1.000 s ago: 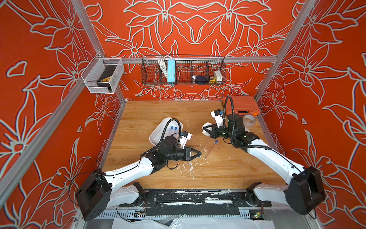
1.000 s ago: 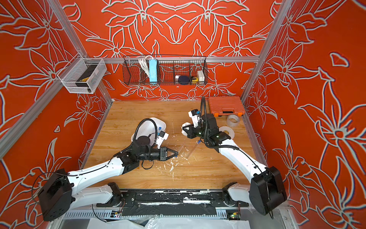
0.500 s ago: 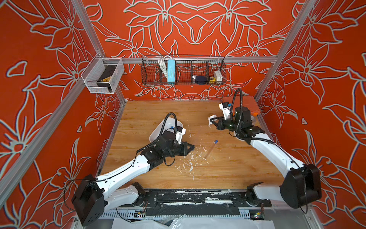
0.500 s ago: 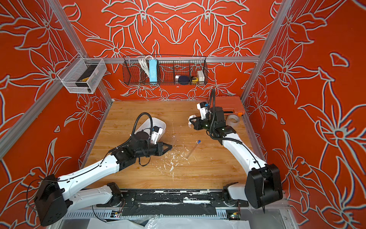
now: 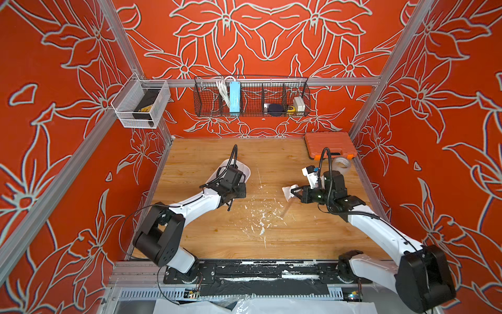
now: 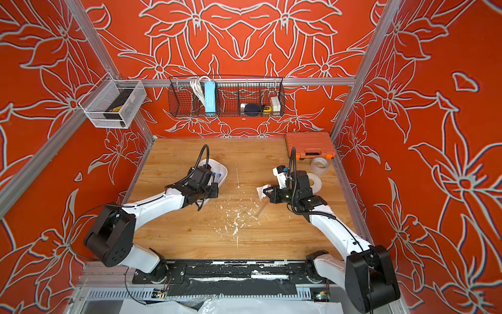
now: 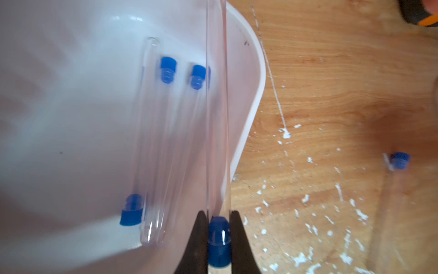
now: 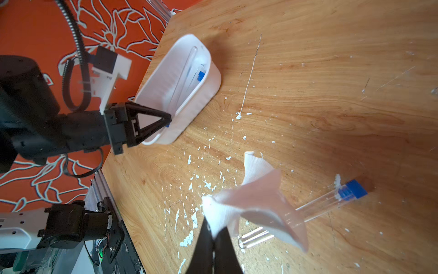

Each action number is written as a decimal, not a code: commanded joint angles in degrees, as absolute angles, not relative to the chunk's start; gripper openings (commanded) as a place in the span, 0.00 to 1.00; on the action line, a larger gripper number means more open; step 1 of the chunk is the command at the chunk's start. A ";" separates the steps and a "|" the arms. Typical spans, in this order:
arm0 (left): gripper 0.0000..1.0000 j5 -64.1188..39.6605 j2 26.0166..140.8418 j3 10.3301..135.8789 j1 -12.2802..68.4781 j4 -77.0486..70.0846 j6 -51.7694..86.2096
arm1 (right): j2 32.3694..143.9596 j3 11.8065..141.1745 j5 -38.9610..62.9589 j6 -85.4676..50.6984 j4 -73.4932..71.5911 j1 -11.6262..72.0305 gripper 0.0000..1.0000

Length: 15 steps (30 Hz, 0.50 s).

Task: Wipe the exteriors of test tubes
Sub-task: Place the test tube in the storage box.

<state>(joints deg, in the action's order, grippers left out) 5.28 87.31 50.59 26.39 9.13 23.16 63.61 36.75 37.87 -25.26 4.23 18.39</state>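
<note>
Left gripper [image 7: 219,214]: clamped on a test tube [image 7: 216,118] at its capped end, probably to leave the body bare.
Tray [image 5: 245,170]: left of centre in a top view, holding more tubes [image 7: 151,142].
Right gripper [image 8: 214,229]: pinched shut on the tissue [image 8: 256,201], ready to wipe.
Loose tube [image 5: 287,208]: right of centre, lying on the table [image 5: 217,239].

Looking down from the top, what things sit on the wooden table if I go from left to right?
In a top view: white tray → loose test tube → tape roll.
</note>
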 commanded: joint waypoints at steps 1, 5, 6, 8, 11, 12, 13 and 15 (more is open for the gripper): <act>0.05 8.55 88.65 51.07 24.49 10.56 20.15 | 60.57 35.65 38.60 -25.75 4.48 18.54 0.00; 0.05 7.47 89.17 51.15 23.76 10.86 19.71 | 60.03 35.20 38.98 -26.26 4.30 18.54 0.00; 0.05 7.19 88.90 51.13 23.64 10.90 19.70 | 60.09 35.16 39.06 -26.28 4.30 18.54 0.00; 0.05 6.11 87.90 51.36 23.64 11.19 19.69 | 60.11 35.02 39.19 -26.37 4.22 18.54 0.00; 0.05 5.86 86.24 53.07 23.55 13.06 19.56 | 59.96 34.67 39.24 -26.67 3.75 18.54 0.00; 0.05 6.04 85.85 53.75 23.47 13.71 19.49 | 60.01 34.53 39.27 -26.80 3.48 18.54 0.00; 0.05 6.27 85.38 54.56 23.26 14.33 19.34 | 60.03 34.37 39.42 -27.06 3.22 18.54 0.00; 0.05 6.33 84.76 56.20 22.56 15.43 19.16 | 59.91 34.00 39.64 -27.24 2.99 18.54 0.00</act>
<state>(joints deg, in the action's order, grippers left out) 6.13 87.22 53.49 23.55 12.45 20.34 60.47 34.85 38.63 -26.44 4.21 18.39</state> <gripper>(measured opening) 0.101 0.051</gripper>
